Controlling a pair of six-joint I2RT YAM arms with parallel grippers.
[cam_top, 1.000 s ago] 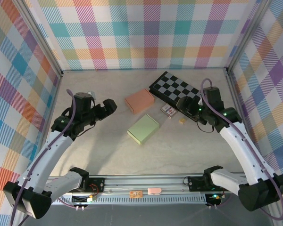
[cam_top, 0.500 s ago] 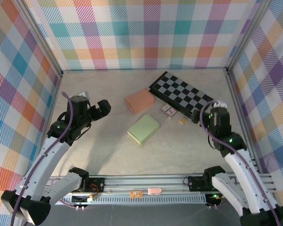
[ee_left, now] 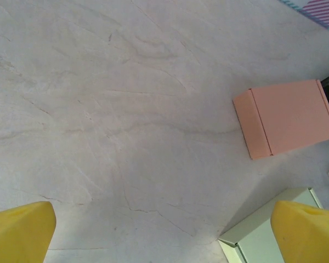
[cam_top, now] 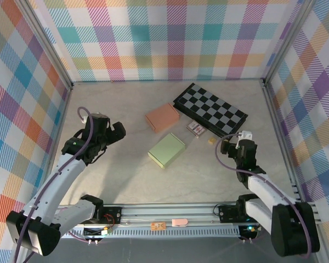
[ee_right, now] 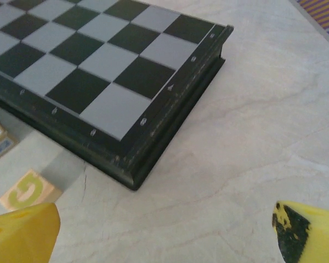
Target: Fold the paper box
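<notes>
Holding nothing, both spread wide: left pincer at nine o'clock of the green box, right pincer at three. Seemingly folded already; next, probably parking arms.

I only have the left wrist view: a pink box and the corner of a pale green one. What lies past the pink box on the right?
Observer: A black chessboard lies at the back right, close beside the pink box.
Operator: Is there anything between the green box and that chessboard?
Observer: A small card pack and a wooden letter block, both by the chessboard's near edge.
Operator: Where is the right arm?
Observer: The right gripper hangs near the chessboard's right corner, jaws open, holding nothing.
</notes>
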